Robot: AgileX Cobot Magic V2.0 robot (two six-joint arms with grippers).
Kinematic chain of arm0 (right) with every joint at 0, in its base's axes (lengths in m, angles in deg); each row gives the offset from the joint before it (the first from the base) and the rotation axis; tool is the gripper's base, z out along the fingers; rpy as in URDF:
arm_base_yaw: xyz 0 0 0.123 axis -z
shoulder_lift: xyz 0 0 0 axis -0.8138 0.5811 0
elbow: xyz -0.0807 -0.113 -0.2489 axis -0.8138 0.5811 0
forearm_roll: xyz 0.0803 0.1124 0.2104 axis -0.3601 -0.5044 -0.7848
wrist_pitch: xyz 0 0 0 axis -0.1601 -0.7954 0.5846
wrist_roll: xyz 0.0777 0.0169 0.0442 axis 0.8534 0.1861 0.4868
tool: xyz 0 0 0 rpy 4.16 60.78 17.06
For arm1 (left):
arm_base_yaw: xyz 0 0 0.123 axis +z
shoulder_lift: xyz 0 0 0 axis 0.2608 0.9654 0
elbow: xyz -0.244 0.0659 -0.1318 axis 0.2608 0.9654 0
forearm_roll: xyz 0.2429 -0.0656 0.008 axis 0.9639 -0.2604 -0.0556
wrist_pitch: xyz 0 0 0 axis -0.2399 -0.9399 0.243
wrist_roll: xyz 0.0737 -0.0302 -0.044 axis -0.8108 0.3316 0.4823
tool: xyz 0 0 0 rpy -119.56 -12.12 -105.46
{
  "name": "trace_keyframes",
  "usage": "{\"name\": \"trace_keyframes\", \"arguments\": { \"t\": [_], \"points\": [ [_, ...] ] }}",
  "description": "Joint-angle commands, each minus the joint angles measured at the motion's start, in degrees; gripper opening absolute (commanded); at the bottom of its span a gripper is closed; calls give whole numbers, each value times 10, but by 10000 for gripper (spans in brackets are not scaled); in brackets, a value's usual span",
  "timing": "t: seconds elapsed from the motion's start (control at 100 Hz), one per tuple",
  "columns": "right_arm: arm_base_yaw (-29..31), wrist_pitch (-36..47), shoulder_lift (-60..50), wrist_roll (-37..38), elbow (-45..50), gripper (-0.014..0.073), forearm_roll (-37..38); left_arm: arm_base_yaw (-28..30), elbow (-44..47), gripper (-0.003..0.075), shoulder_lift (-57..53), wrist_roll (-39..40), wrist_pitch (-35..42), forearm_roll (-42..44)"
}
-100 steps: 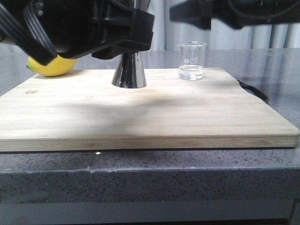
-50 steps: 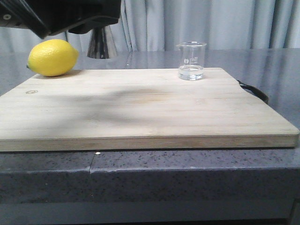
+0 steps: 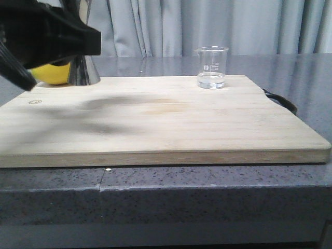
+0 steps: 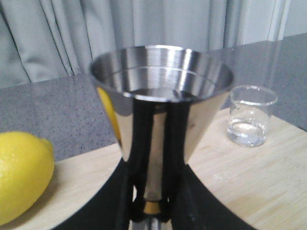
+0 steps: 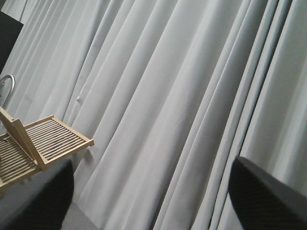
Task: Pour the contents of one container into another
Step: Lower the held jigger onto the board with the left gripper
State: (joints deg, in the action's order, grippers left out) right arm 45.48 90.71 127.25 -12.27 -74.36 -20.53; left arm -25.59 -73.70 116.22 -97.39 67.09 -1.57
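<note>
The small glass beaker (image 3: 211, 67) stands on the wooden board (image 3: 171, 124) at the back right, with a little clear liquid in its bottom; it also shows in the left wrist view (image 4: 250, 115). My left gripper (image 4: 153, 207) is shut on the gold-banded waist of the steel jigger (image 4: 160, 96), which is upright with its open cup facing up. In the front view the jigger's lower cone (image 3: 84, 70) shows at the board's back left corner, under the black arm. Whether its base touches the board is unclear. My right gripper (image 5: 153, 201) is open, facing curtains.
A yellow lemon (image 3: 51, 75) lies right beside the jigger at the back left, half hidden by the arm; the lemon (image 4: 21, 175) is close in the left wrist view. A black handle (image 3: 282, 101) sticks out at the board's right edge. A wooden slatted rack (image 5: 43, 139) stands by the curtain.
The jigger left the board's back middle, rose to the left, and has now come down beside the lemon, still in my left gripper. The right arm has left the front view.
</note>
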Motion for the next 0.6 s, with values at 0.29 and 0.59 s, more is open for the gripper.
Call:
{"name": "trace_keyframes", "arguments": {
  "t": [0.29,0.59],
  "points": [
    [3,-8,-11,1,-13,594,-27,2,0,-20,45,35,101,6],
    [3,-9,-11,1,-13,594,-27,2,0,-19,79,75,123,6]
  ]
}}
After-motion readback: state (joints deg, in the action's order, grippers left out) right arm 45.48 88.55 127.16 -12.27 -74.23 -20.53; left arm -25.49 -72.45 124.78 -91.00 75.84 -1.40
